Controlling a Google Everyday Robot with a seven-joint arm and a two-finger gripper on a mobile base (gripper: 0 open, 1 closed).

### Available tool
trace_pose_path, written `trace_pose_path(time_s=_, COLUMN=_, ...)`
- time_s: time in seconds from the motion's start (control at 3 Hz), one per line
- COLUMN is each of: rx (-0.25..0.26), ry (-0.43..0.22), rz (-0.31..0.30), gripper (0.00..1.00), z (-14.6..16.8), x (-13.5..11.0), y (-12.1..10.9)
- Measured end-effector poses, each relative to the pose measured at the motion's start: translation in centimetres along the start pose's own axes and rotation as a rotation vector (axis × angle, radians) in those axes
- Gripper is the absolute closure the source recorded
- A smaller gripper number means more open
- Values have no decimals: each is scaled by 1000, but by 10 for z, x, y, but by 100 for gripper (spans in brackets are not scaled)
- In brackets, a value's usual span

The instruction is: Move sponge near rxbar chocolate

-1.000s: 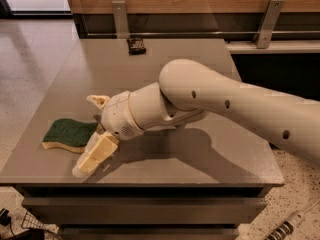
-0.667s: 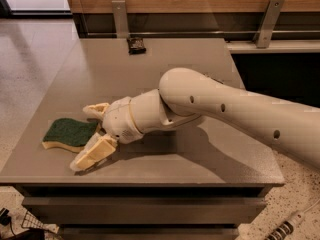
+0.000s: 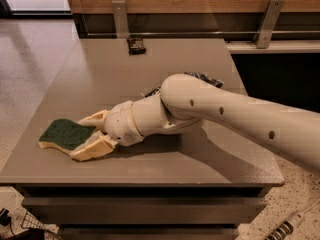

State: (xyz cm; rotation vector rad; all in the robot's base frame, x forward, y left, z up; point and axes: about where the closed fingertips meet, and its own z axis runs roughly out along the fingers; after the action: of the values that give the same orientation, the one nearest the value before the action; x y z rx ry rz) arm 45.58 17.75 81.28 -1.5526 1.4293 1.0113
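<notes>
Sponge (image 3: 62, 133) lies green side up, its right end tucked between the fingers of our gripper (image 3: 81, 138), which are closing on either side of it. Rxbar chocolate (image 3: 136, 45) sits well beyond the gripper, at the table's (image 3: 100, 74) far edge.

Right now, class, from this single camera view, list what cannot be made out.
Camera view:
- Crinkled dark bag: mostly hidden behind the cream robot arm.
- Small dark wrapped bar at the grey table's far edge: print too small to read.
- Green-topped pale yellow sponge: right end sits between the gripper's open jaws; contact unclear.
- Arm: cut off by the right edge.
</notes>
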Motion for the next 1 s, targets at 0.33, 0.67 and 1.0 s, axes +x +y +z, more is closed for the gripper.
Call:
trace_pose_path(time_s=0.33, rx=-1, ry=0, rz=0, gripper=96, z=0, x=0, y=0)
trace_pose_path(time_s=0.67, rx=-3, ry=0, rz=-2, gripper=100, z=1, x=-1, y=1)
trace_pose_path(time_s=1.0, rx=-3, ry=0, rz=-2, gripper=100, z=1, x=-1, y=1)
